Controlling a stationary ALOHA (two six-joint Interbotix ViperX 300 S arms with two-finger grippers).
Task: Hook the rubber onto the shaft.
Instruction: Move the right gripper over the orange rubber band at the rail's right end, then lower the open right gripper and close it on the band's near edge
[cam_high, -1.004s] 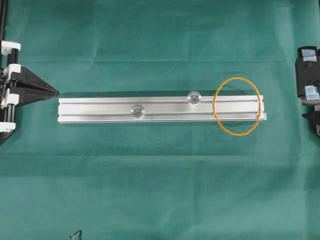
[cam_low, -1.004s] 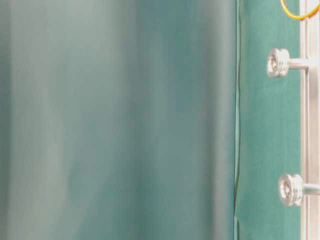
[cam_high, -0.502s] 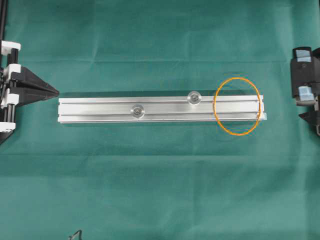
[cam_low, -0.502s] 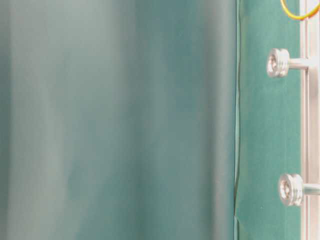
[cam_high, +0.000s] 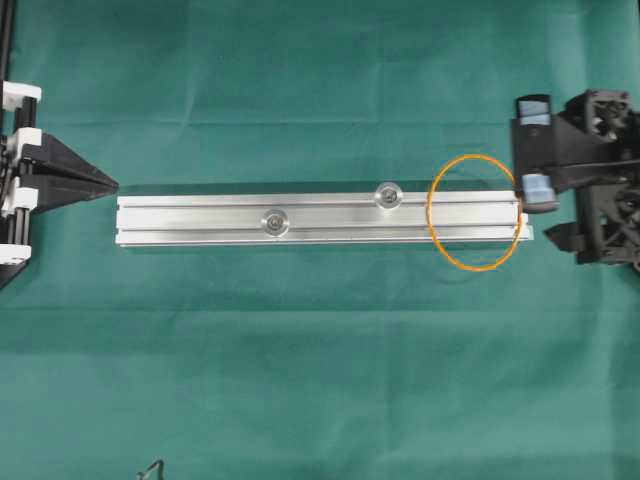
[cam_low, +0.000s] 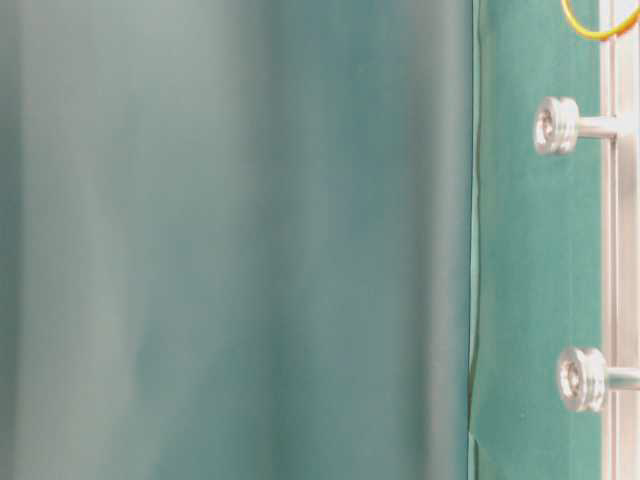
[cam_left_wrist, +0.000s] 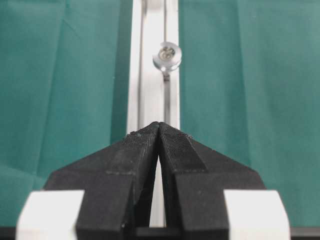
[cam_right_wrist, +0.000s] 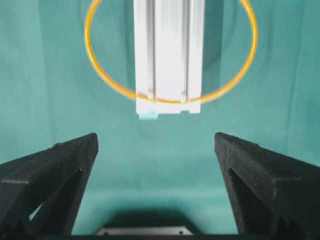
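Green cloth (cam_high: 320, 380) surrounds your workpiece on every side, so you have open room above and below the aluminium rail (cam_high: 200, 221) in the overhead view. Your rubber (cam_high: 475, 212) lies draped flat across the rail's right end, its loop overhanging both long edges onto the cloth, well apart from the two shafts (cam_high: 387, 195) standing mid-rail. It is hooked on neither of them. Your right gripper (cam_right_wrist: 156, 145) sits just off that end of the rail, fingers (cam_right_wrist: 55, 165) spread wide and holding nothing, aimed nearly straight down with the loop to its left in the overhead view. Your left gripper (cam_left_wrist: 159, 131) rests at the rail's opposite end, fingertips pressed together on nothing, pointing down the rail's length toward the nearer shaft (cam_left_wrist: 167, 55).
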